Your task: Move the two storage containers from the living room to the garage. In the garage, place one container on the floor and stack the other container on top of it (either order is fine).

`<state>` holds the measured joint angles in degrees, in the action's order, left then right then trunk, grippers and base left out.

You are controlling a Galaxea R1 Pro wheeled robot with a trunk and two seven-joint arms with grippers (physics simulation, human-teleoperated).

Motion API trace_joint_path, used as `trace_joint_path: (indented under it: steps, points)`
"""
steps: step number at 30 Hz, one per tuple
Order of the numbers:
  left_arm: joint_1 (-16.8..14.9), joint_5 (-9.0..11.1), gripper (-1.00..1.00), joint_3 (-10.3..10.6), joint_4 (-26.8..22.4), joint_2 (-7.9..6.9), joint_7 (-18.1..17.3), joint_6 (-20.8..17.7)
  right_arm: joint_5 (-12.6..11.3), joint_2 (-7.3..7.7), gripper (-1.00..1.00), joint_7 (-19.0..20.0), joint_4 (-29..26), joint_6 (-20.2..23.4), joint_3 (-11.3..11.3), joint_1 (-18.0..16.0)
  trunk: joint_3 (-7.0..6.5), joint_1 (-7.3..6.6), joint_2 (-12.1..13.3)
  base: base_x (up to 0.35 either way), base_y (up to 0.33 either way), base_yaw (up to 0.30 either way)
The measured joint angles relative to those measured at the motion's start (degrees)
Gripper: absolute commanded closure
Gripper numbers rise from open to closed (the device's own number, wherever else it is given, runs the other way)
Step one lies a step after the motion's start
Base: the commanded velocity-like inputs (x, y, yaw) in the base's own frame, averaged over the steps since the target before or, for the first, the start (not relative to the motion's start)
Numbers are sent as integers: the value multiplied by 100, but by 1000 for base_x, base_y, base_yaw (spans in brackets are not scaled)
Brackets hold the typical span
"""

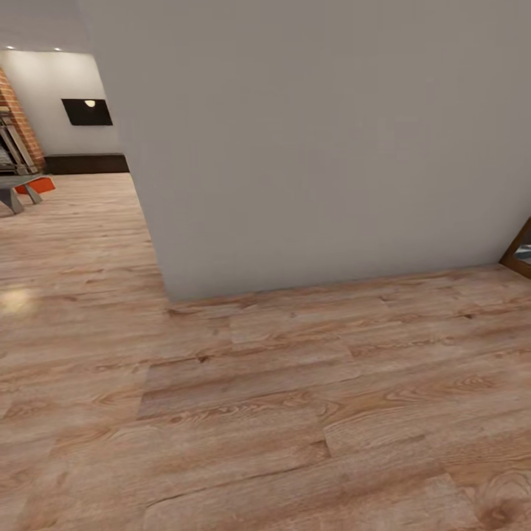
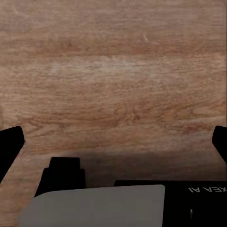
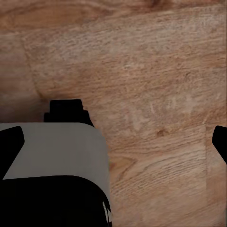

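Observation:
Far off at the left of the head view, an orange-red storage container (image 1: 41,184) shows in the living room, partly hidden behind the grey legs of a low table (image 1: 15,193). Both arms hang over the light wood plank floor (image 1: 280,413). My left gripper (image 2: 116,144) is open, its dark fingertips (image 2: 10,145) wide apart with only planks between them. My right gripper (image 3: 116,144) is open too, its fingertips (image 3: 220,142) spread over bare planks.
A wide grey-white wall (image 1: 324,140) stands straight ahead, its corner at the left. Past that corner the living room opens, with a black TV (image 1: 87,111), a low dark bench (image 1: 87,163) and a brick fireplace (image 1: 21,125). A wooden frame edge (image 1: 518,254) shows at the right.

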<state>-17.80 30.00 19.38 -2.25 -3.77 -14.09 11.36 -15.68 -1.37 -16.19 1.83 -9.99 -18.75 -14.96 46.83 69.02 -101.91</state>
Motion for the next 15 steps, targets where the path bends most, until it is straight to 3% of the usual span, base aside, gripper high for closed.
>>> trace_joint_path:
  steps: [7,15]
  points:
    - [0,0,-100,0,0,0,0,0,0,0,-100,-1,0,0,2,0,0,0,0,341,116,0]
    - [1,0,-100,0,-1,0,0,-1,-2,0,-100,-2,0,-2,3,0,0,0,0,341,22,0]
